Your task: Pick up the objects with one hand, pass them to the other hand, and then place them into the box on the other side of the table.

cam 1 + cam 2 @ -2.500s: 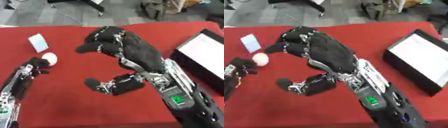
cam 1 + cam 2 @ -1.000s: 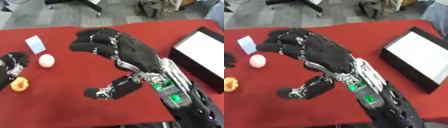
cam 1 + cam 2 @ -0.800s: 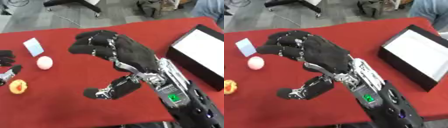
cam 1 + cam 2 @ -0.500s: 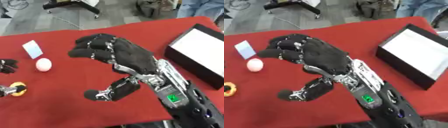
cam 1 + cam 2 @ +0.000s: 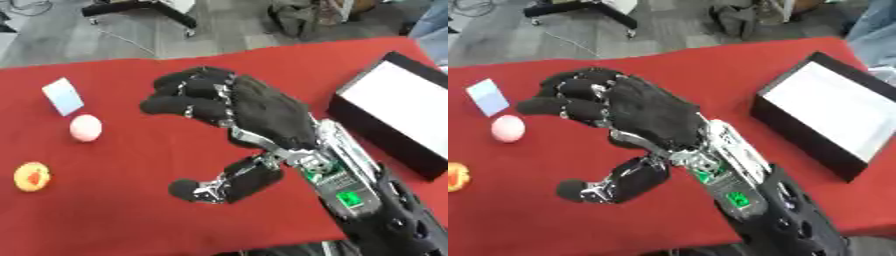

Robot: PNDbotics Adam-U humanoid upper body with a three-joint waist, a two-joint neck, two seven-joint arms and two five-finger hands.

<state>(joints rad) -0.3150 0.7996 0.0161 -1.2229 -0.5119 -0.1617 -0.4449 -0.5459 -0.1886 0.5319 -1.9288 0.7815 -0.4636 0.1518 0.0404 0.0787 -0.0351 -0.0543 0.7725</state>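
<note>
A desk (image 5: 131, 210) covered in red cloth fills the view from above. At the far left lie three small things, one of each. Nearest the front edge is an orange round object (image 5: 32, 176) with a red centre. Just behind it sits a pale pink ball (image 5: 85, 127). Behind the ball, close to it, stands a small light-blue card (image 5: 64, 96), tilted slightly.

In the middle, the right robot hand (image 5: 254, 112) hangs over the cloth, black with silver parts at the wrist. Its fingers (image 5: 179, 95) are bent and point toward the left side of the desk, and its thumb (image 5: 223, 182) reaches out lower down toward the front. The fingers and thumb stand apart and hold nothing. All three small things lie to the left of this robot hand, apart from it; the pink ball is the closest to the fingertips, the orange object is the farthest toward the front left.

At the right side of the desk rests one black box (image 5: 798, 127) with a white inside, set at an angle, well apart from the three small things. The left robot hand does not show.
</note>
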